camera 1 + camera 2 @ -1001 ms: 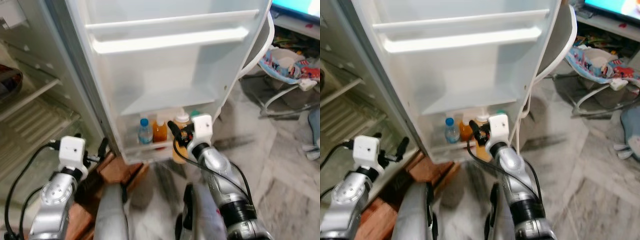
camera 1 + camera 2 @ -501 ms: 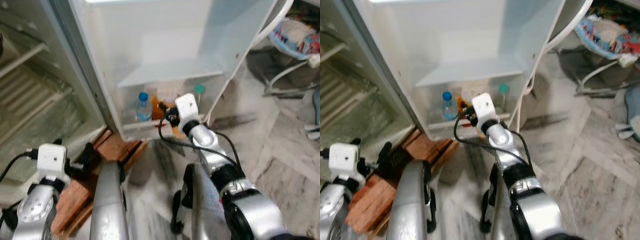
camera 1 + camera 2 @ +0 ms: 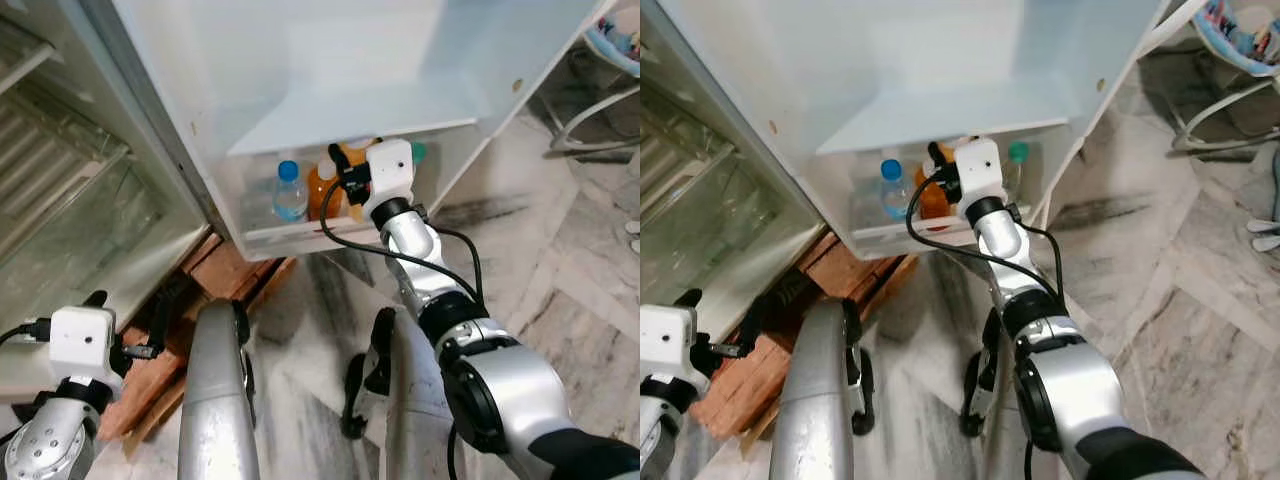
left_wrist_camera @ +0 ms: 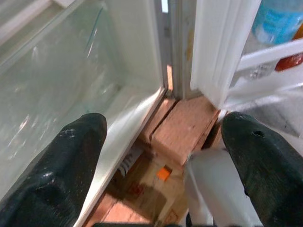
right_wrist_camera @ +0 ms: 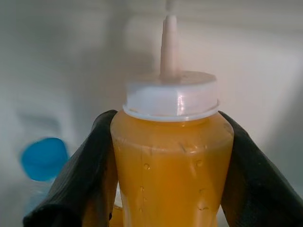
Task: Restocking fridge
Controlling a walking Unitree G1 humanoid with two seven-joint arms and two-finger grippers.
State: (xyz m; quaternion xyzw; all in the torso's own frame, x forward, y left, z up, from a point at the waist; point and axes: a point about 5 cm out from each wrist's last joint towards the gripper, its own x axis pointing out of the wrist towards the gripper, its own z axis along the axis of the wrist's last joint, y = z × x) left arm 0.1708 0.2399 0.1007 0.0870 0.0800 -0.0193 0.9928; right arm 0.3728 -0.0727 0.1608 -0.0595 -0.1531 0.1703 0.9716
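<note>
Two black fingers of the right claw clamp a translucent squeeze bottle of orange sauce with a white nozzle cap, upper centre of the frame in the white fridge door's bottom bin, beside a blue-capped clear water bottle. At lower left, the left claw hangs wide open, holding nothing, over reddish bricks.

The right gripper, fingers clamped on the orange sauce bottle, has reached further forward, and the bottle now sits in the fridge door's bottom shelf, beside the blue-capped water bottle. The left gripper has dropped lower, near the bricks.
</note>
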